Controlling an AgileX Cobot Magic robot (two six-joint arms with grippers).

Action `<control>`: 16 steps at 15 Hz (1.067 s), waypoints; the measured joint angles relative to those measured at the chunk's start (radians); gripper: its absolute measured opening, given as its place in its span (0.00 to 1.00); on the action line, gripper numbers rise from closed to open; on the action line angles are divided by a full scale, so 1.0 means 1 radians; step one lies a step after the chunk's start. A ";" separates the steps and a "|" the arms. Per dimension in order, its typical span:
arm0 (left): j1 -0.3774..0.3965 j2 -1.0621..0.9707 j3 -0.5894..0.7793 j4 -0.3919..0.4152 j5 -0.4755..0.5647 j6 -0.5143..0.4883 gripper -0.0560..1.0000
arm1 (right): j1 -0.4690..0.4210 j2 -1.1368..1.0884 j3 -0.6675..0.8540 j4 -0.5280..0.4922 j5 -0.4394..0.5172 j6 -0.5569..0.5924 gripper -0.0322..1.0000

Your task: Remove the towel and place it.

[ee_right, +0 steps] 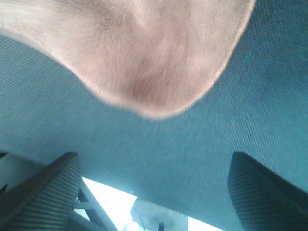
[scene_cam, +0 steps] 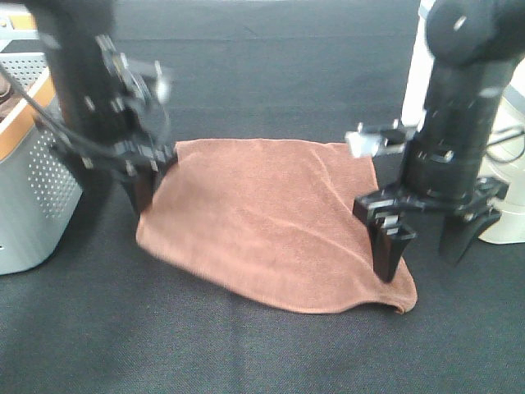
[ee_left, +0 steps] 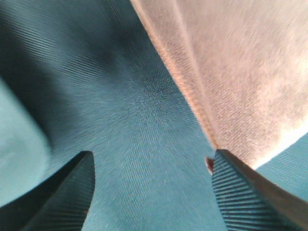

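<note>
The rust-brown towel (scene_cam: 271,222) lies spread flat on the black table cloth, with a few soft creases. My left gripper (scene_cam: 152,185) hangs at the towel's left edge, open with nothing between its fingers. In the left wrist view the towel's hemmed edge (ee_left: 240,72) runs down to one fingertip of the open left gripper (ee_left: 154,192). My right gripper (scene_cam: 422,254) stands open at the towel's right front corner, one finger (scene_cam: 389,258) over the cloth. The right wrist view shows a towel corner (ee_right: 144,53) lying ahead of the open right gripper (ee_right: 154,192), apart from it.
A grey perforated basket (scene_cam: 33,189) stands at the left edge, close to the left arm. A white object (scene_cam: 504,176) stands at the right edge behind the right arm. Black cloth (scene_cam: 262,353) covers the table in front of the towel.
</note>
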 joint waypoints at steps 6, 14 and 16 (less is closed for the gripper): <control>0.000 -0.198 0.004 0.018 0.002 0.019 0.68 | 0.000 -0.281 0.000 0.043 0.018 -0.018 0.80; -0.007 -0.151 0.290 0.070 -0.032 0.038 0.71 | 0.000 -0.349 0.031 0.045 0.015 -0.018 0.80; -0.008 -0.158 0.276 0.072 -0.024 0.036 0.71 | 0.000 -0.349 0.061 0.046 0.010 -0.018 0.80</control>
